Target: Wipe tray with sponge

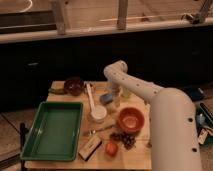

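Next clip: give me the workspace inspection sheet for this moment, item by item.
Surface: wooden table, crowded.
Job's things: green tray front left, nothing in it; blue sponge mid-table, outside the tray.
Clutter: dark bowl, orange bowl, white cup, tan-and-black block, red fruit.
End effector: open, low beside the sponge; contact unclear.
Cables: nothing seen.
Surroundings: dark wall behind, floor around.
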Controlling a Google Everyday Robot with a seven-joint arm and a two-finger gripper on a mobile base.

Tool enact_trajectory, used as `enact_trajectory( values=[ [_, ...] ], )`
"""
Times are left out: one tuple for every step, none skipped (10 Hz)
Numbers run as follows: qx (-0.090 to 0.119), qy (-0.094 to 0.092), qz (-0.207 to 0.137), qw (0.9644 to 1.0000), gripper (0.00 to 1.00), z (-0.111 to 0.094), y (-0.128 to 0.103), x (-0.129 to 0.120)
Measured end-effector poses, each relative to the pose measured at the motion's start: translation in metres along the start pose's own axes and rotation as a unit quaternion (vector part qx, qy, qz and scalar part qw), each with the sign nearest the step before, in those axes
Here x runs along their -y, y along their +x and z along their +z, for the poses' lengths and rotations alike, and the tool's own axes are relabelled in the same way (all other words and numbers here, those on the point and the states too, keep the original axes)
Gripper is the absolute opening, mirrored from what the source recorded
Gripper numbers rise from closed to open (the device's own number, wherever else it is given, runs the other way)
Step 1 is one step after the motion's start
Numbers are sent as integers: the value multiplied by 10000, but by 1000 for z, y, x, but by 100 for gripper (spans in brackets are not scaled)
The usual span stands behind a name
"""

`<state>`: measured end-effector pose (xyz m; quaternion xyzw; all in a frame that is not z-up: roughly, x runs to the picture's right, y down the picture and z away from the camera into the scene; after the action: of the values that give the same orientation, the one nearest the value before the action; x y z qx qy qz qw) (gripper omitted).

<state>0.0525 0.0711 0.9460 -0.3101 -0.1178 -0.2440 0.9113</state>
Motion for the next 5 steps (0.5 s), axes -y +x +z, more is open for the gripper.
enact_trajectory(
  values=[
    [2, -14, -1, 10000, 80, 2, 0, 0],
    [11, -36, -2, 10000, 80, 6, 0, 1],
    [16, -48, -3, 10000, 80, 8, 0, 1],
    [18, -64, 1, 10000, 76, 11, -1, 1],
    [21, -66, 11, 10000, 64, 12, 0, 0]
  ],
)
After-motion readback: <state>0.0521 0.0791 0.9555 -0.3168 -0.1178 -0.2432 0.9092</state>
